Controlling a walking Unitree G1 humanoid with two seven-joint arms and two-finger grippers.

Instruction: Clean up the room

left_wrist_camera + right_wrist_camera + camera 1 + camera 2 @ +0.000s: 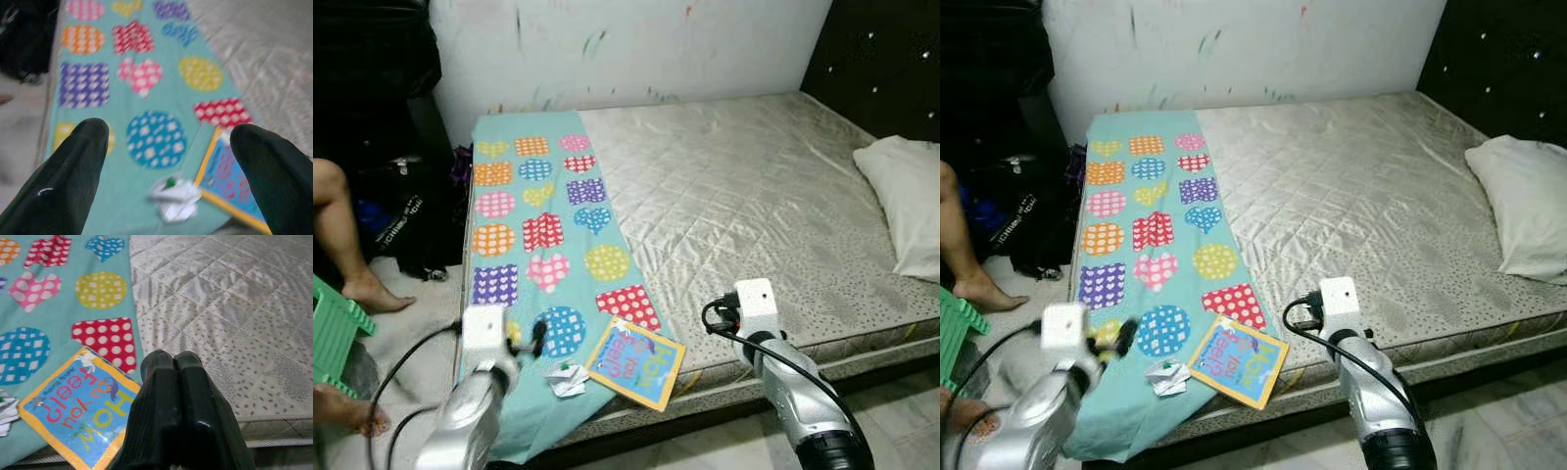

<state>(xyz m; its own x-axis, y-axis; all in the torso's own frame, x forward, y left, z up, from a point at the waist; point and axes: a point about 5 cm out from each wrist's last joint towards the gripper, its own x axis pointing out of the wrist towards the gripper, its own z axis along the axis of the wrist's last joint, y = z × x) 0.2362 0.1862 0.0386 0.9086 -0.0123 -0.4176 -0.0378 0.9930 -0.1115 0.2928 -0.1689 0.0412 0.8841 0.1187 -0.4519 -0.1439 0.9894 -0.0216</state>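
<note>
We see the left gripper spread wide above a crumpled paper scrap on the teal patterned cloth, beside a picture book. Right gripper, fingers pressed together, hovers near the mattress edge.

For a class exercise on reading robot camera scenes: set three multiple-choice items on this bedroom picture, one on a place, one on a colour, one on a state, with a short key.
1. Where does the picture book lie?
A. on the pillow
B. near the bed's front edge, partly on the patterned cloth
C. on the floor

2. What is the background colour of the patterned cloth?
A. teal
B. black
C. red

3. How do the fingers of the left hand stand?
A. shut on the book
B. shut on nothing
C. open, spread apart

Key: 1 B, the book rests by the mattress edge beside the crumpled paper. 2 A, teal shows between the dotted shapes. 3 C, the left wrist view shows a wide gap between the fingers.
</note>
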